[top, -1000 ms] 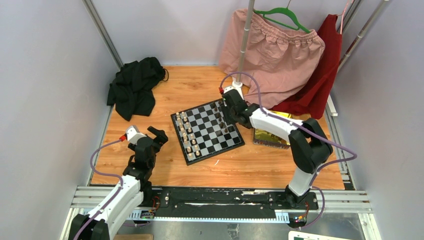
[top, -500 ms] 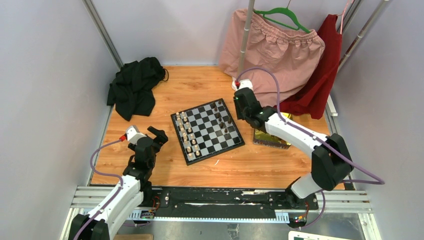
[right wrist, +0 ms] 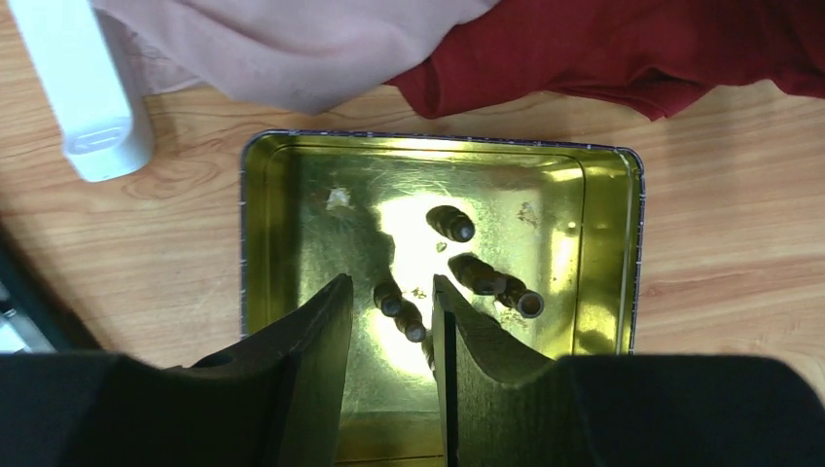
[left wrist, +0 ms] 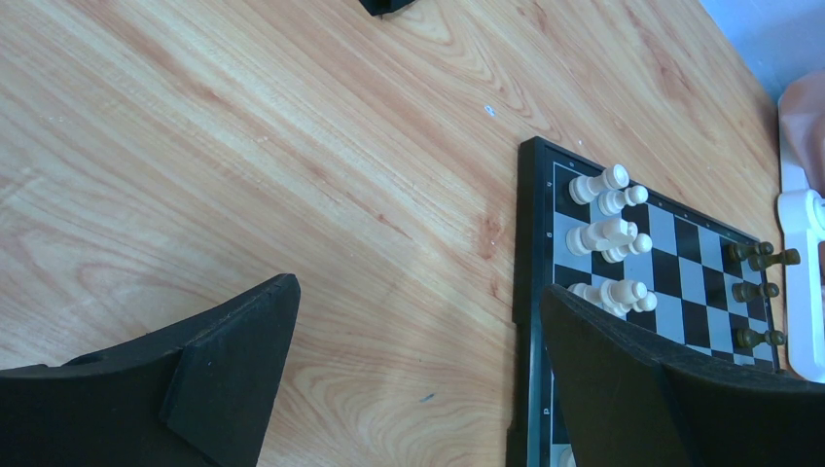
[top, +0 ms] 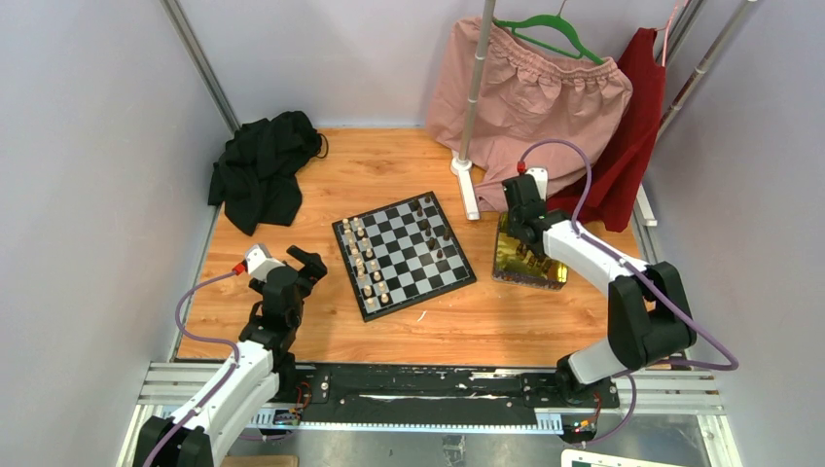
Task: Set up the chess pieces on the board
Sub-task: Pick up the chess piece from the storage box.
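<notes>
Both arms same build.
- Left arm [top: 243,375], right arm [top: 584,255]: white link shells, rounded. Joint housings are black and bulkier than the links.
- Lavender cable [top: 190,302] runs outside each arm in a loose loop and ends at a red plug [top: 236,268] on a white wrist block.
- Left gripper [top: 307,261] and right gripper [top: 522,241]: black throughout.
- Wrist views: left fingers [left wrist: 229,365] are matte black wedges, broad at the root and tapering to a blunt tip. The inner faces are flat and the surface is faintly grainy. Right fingers [right wrist: 302,360] have the same shape and finish.
</notes>
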### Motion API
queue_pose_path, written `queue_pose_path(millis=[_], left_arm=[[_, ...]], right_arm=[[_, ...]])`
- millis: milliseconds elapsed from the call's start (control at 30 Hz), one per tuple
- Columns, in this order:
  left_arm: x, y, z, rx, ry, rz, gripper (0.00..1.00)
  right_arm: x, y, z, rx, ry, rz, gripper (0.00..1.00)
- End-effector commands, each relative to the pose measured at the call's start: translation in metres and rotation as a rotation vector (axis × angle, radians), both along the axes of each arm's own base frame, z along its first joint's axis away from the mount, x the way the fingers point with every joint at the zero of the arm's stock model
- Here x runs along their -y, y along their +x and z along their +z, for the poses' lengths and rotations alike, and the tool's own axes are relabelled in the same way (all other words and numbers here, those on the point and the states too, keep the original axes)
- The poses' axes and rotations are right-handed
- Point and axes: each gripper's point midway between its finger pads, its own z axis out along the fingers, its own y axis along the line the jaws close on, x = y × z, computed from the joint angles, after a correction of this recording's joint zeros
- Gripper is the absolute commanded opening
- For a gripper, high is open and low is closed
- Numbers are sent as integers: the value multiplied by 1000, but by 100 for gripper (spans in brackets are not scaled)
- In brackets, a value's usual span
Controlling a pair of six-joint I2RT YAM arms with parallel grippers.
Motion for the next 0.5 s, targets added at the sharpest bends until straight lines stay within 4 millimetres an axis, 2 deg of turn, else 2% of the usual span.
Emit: queue_pose_path(millis=[0, 300, 467], left_arm=[[-3, 0, 0, 11, 6, 10, 100], [-2, 1, -1, 9, 7, 9, 100], [-2, 1, -1, 7, 6, 8, 100]], right_arm=[[17, -1, -17, -25, 17, -67, 39], [38, 0, -27, -42, 28, -114, 39], [42, 4, -30, -44, 34, -124, 39]])
